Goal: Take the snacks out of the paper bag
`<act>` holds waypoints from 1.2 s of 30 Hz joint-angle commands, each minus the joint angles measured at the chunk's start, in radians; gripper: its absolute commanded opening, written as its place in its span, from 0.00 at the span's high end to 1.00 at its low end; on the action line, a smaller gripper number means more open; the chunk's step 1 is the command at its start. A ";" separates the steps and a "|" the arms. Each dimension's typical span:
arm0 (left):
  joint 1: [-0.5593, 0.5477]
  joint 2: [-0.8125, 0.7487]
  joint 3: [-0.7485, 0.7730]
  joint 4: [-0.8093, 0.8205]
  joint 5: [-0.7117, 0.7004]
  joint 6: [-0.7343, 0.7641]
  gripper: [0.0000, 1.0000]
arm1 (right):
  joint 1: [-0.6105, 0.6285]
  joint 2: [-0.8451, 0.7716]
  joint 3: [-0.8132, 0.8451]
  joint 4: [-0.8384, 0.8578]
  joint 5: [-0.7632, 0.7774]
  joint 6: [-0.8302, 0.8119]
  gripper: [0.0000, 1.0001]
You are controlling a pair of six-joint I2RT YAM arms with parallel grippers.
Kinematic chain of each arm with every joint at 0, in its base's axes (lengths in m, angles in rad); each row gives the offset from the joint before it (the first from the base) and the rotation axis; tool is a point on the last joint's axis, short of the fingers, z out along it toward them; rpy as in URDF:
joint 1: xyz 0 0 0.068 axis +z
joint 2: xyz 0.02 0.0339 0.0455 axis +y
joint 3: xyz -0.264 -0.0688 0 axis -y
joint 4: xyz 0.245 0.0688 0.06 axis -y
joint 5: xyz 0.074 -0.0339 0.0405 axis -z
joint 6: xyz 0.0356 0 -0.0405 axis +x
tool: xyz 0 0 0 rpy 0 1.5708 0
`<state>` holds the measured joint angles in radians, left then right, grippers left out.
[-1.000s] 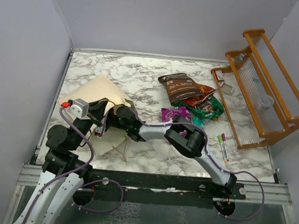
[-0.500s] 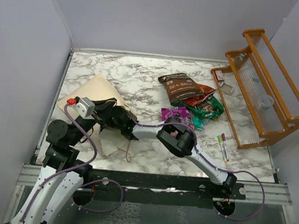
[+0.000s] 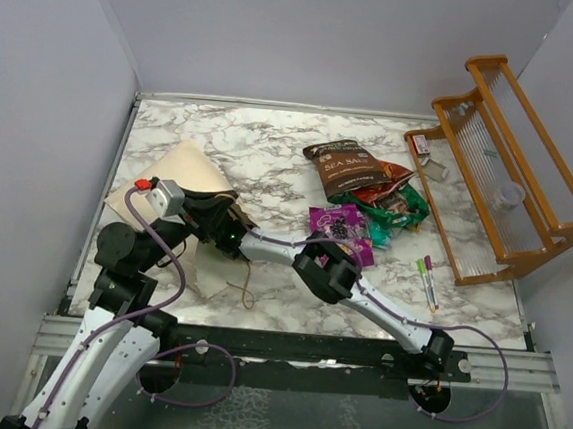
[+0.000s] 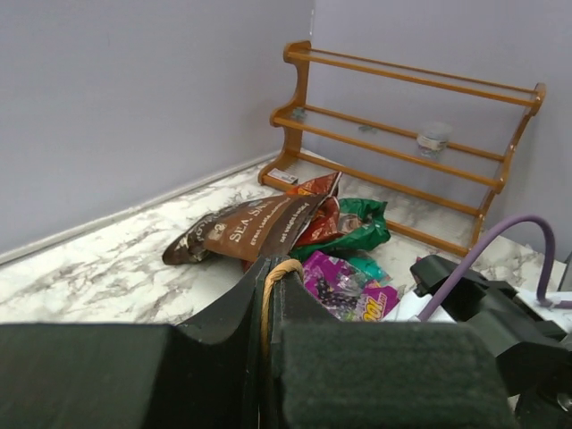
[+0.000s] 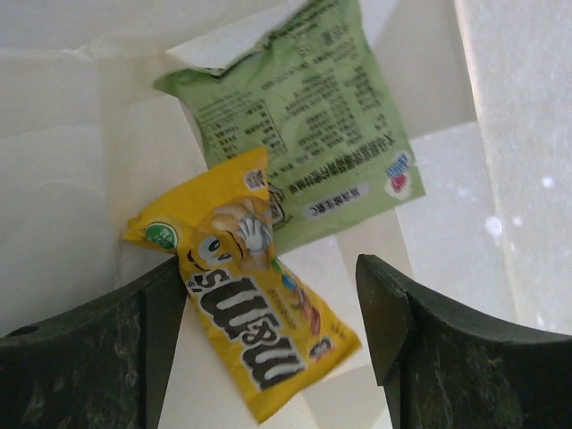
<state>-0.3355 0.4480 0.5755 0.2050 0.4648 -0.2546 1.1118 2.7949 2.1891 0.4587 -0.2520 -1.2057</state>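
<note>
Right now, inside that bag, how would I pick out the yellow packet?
Find the beige paper bag lying at the left of the marble table; the right wrist camera looks inside it. Two packets lie there: the yellow packet sits between the open fingers, overlapping a pale green packet, and alone is bright yellow with a cartoon figure.

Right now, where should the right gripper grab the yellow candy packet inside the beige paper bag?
Probably across its narrow lower half, straight ahead from the open right gripper, whose fingers flank it. The yellow candy packet lies flat, diagonal, its upper end overlapping the green packet.
</note>
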 commanded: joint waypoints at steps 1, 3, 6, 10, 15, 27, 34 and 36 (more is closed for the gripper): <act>-0.014 0.015 0.013 0.076 0.079 -0.068 1.00 | 0.002 0.127 0.142 -0.152 0.026 -0.062 0.25; -0.015 0.014 0.014 0.060 0.074 -0.064 1.00 | -0.001 0.140 0.155 -0.111 0.026 -0.062 0.25; -0.017 0.016 0.022 0.029 0.074 -0.059 1.00 | -0.011 0.147 0.195 -0.093 0.012 -0.033 0.28; -0.016 0.008 0.031 -0.013 0.068 -0.059 1.00 | -0.025 0.161 0.244 -0.081 -0.008 -0.026 0.38; -0.017 -0.020 0.067 -0.108 0.033 -0.024 1.00 | -0.041 0.156 0.284 -0.082 -0.019 -0.010 0.61; -0.016 -0.122 0.075 -0.233 -0.286 0.045 1.00 | -0.046 -0.065 -0.018 0.018 0.034 0.025 0.88; -0.016 -0.086 0.044 -0.190 -0.388 0.043 1.00 | -0.025 -0.314 -0.373 0.083 -0.007 0.159 0.90; -0.017 -0.076 0.032 -0.160 -0.387 0.038 1.00 | -0.012 -0.357 -0.438 0.098 -0.011 0.189 0.90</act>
<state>-0.3492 0.3531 0.6281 -0.0257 0.1452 -0.2214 1.0714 2.5641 1.8469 0.4725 -0.2340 -1.1103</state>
